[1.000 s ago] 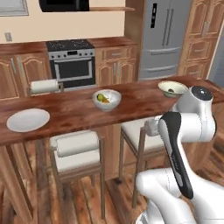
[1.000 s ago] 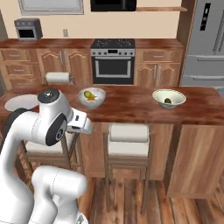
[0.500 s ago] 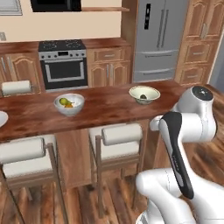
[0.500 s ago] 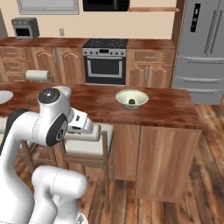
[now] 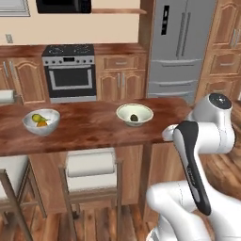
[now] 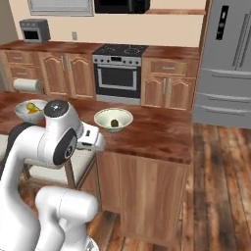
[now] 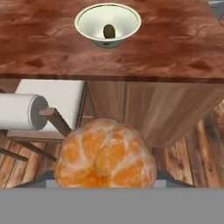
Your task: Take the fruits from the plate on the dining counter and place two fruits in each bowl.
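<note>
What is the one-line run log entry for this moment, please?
hand: shut on orange | near bowl: one dark fruit | far bowl: two fruits | next: probably orange to near bowl

You will find no readable text, label, brand, number or sign anywhere in these views. The refrigerator (image 5: pixel 182 47) carries a dark panel on its door, but no characters can be made out on it. The oven (image 5: pixel 71 75) front and the microwave (image 5: pixel 63 5) above it are equally plain. The dining counter (image 7: pixel 175 43) ahead of the hand, and the bowl (image 7: pixel 107 24) standing on it, bear no markings.
</note>
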